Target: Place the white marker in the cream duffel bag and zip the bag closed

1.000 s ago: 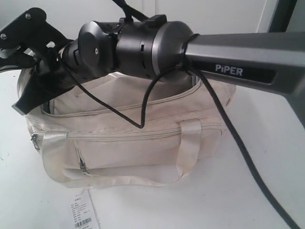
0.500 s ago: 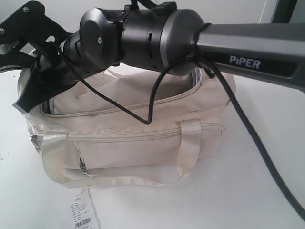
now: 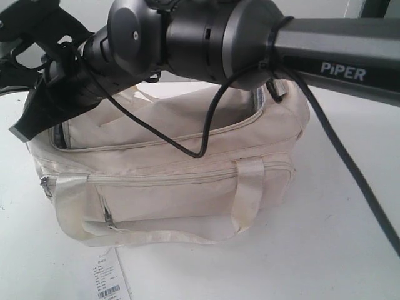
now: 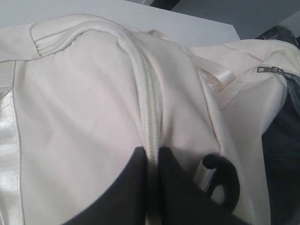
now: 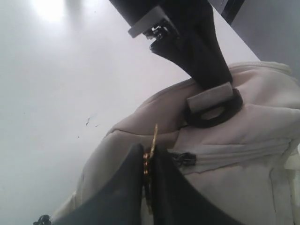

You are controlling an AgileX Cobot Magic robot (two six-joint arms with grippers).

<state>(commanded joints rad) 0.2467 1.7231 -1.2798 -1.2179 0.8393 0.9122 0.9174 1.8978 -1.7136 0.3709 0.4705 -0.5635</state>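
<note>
soft bag, small ring: anchor one, pull the other

your right gripper (image 5: 148,157) is pinched tight on the gold ring zip pull (image 5: 154,133), near one end of the cream duffel bag (image 3: 187,187). your left gripper (image 4: 151,153) is clamped on the bag's raised zip ridge (image 4: 148,98), anchoring the cloth. the bag sits on the white table (image 3: 325,244). the white marker shows in no view; it may be inside, but you cannot confirm that here. expect the fabric to be limp and light, likely to bunch or lift when tugged, so the anchor grip matters. the ring looks thin, hard and probably slippery: take it flat between the pads and pull along the zip line, not upward.
</note>
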